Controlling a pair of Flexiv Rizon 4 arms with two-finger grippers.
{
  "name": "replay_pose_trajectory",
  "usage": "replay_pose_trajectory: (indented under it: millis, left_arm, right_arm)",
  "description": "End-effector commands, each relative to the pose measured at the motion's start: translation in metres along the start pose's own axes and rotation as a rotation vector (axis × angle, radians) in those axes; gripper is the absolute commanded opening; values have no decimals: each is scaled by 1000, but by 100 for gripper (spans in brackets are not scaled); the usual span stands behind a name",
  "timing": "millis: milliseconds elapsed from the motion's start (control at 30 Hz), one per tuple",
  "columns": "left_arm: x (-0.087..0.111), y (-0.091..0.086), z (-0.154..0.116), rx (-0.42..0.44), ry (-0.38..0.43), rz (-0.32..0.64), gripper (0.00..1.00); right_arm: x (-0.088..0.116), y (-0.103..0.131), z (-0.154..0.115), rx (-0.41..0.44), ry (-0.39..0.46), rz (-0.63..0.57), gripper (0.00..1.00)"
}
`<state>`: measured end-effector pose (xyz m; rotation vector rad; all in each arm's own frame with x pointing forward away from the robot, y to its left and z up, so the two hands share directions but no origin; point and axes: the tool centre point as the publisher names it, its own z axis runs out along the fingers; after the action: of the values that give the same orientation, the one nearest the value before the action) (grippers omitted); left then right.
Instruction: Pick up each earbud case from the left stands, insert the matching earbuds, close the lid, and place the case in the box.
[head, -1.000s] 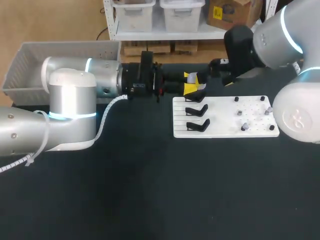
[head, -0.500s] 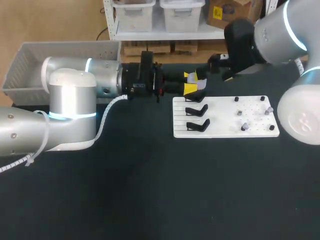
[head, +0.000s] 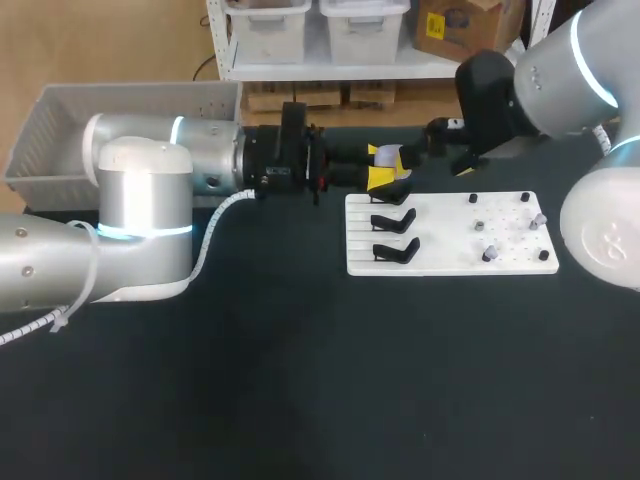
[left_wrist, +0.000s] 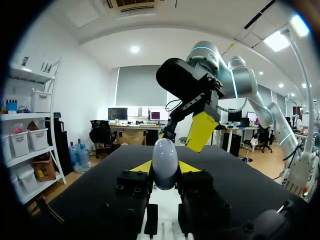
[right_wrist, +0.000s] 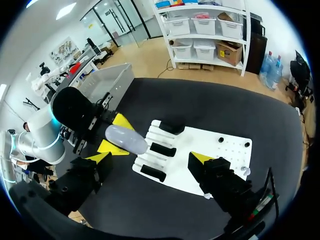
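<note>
Pale grey and egg-smooth, the closed earbud case (left_wrist: 165, 161) is clamped from both sides by the left tool (left_wrist: 164, 168); the right tool (right_wrist: 150, 157) hovers nearby, spread wide, holding nothing.

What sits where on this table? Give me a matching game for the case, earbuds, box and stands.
Things:
1. case
2. earbuds
3. box
4. stands

Places:
A. board's left half
B. held in the left gripper
C. table's far left corner
D. board's right half

Pairs: 1-B, 2-D, 3-C, 4-A
</note>
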<state>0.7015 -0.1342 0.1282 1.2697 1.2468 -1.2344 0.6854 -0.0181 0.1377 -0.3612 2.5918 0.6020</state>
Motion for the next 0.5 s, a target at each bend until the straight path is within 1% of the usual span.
replay_pose_trajectory:
  millis: [33, 333, 500]
  left_arm:
    - [1, -2, 0, -6, -3, 3, 0]
    - [1, -2, 0, -6, -3, 3, 0]
    - [1, -2, 0, -6, -3, 3, 0]
  right_arm:
    - [-6, -2, 5, -6, 14, -1, 100]
    - [-9, -6, 9, 0, 21, 3, 100]
    - [-14, -6, 4, 18, 4, -5, 100]
